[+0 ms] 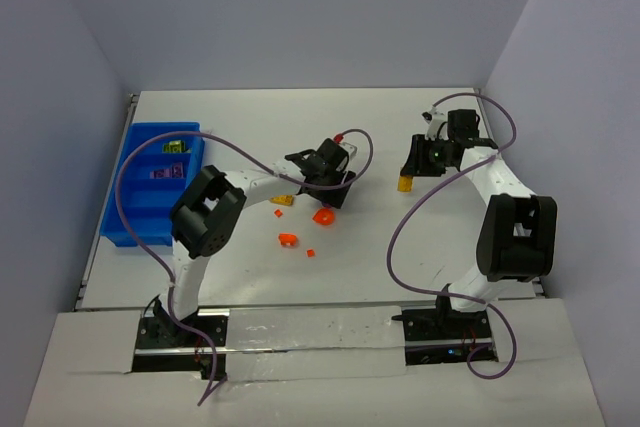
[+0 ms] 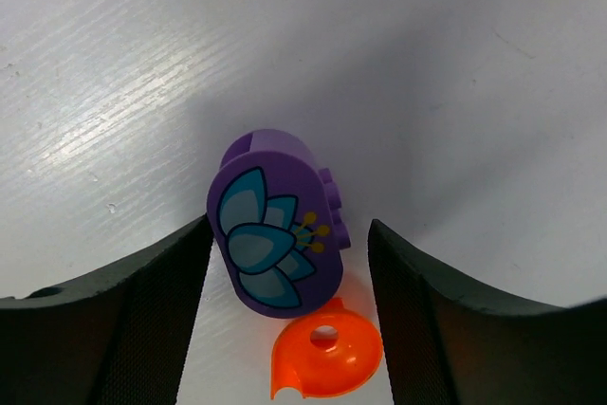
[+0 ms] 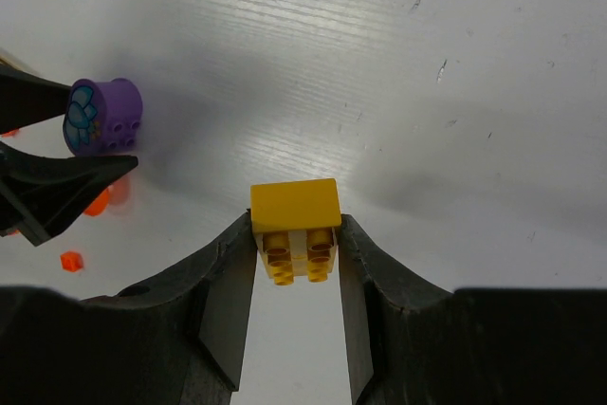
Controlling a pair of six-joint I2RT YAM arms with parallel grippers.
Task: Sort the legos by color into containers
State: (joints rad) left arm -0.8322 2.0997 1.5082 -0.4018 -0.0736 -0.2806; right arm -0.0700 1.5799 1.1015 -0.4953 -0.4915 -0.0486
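Note:
A purple lego [image 2: 280, 225] with a blue flower print lies on the table between the fingers of my left gripper [image 2: 289, 234], which is open, with a gap on the right side. An orange round lego [image 2: 327, 358] lies just in front of it. In the top view the left gripper [image 1: 338, 187] is at mid-table. My right gripper [image 3: 295, 234] is shut on a yellow lego [image 3: 295, 206], also seen in the top view [image 1: 405, 184] under the right gripper [image 1: 412, 169]. The blue tray [image 1: 135, 197] stands at the far left and holds purple bits [image 1: 170, 172] and an olive-green bit [image 1: 175, 147].
Loose orange legos [image 1: 323, 216] [image 1: 287, 240] [image 1: 311, 252] and a small yellow-orange one [image 1: 282, 200] lie near the left gripper. The right wrist view shows the purple lego [image 3: 102, 116] and a left fingertip [image 3: 66, 182] at its left edge. Walls enclose the table.

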